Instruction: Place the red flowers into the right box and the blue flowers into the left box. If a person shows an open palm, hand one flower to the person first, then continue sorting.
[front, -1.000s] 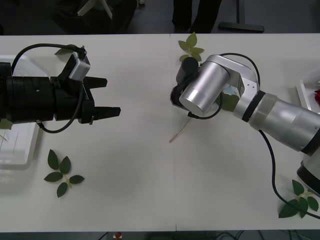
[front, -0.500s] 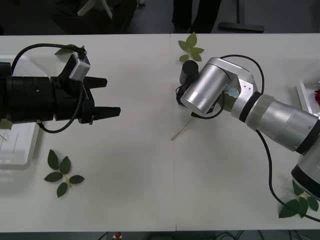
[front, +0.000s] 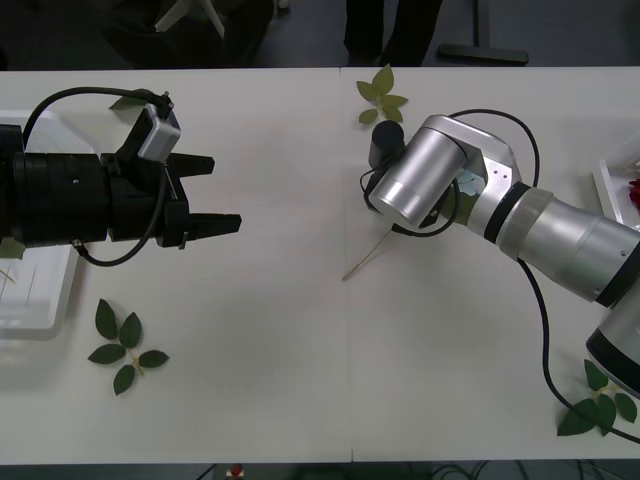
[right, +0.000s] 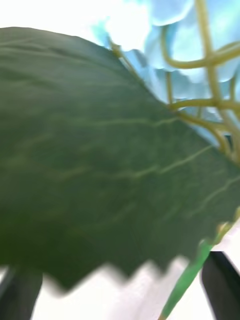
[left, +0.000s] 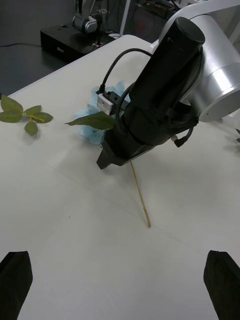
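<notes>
White bench (front: 300, 380), loose leaf sprigs at 12, 7 and 5 o'clock. Right gripper (left: 107, 160) down at bench centre on blue flower (left: 97, 127), stem (front: 364, 262) trailing toward 7 o'clock; finger state cannot tell. Left gripper (front: 222, 195) at 9 o'clock, fingers spread, empty. Left box (front: 40, 300) at 9 o'clock edge.

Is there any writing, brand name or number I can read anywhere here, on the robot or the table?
None: no readable text on the left gripper, the right gripper over the blue flower, or the table.
</notes>
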